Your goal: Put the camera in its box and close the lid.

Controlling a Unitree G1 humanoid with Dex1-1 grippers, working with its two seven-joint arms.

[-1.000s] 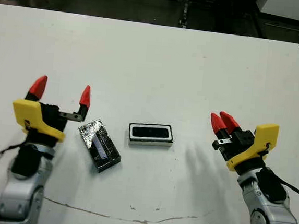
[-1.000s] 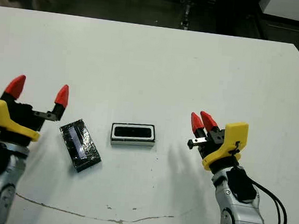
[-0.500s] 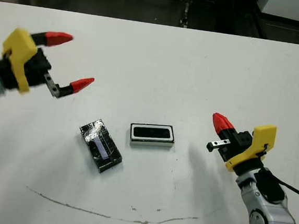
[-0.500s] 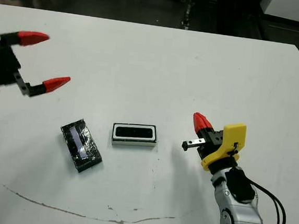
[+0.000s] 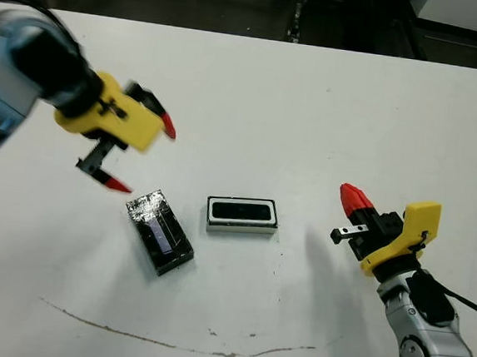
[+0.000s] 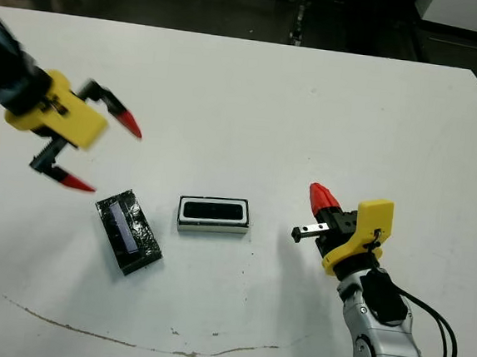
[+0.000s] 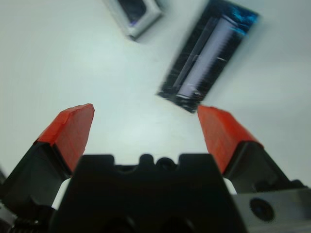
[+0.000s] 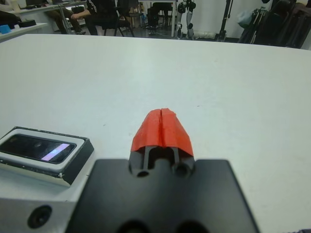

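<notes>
Spread wide, the fingers of my left gripper (image 5: 136,154) hover above the table just left of the lid (image 5: 159,232), holding nothing; my right gripper (image 8: 162,130) rests pinched shut and empty, well right of the box (image 5: 242,215). By my judgement the first half is done: the camera (image 8: 36,148) lies inside the box at centre. Left to do: lift the lid and seat it. Both my wrist views show the camera's bluish glint; from my head it reads as a dark slot.
</notes>
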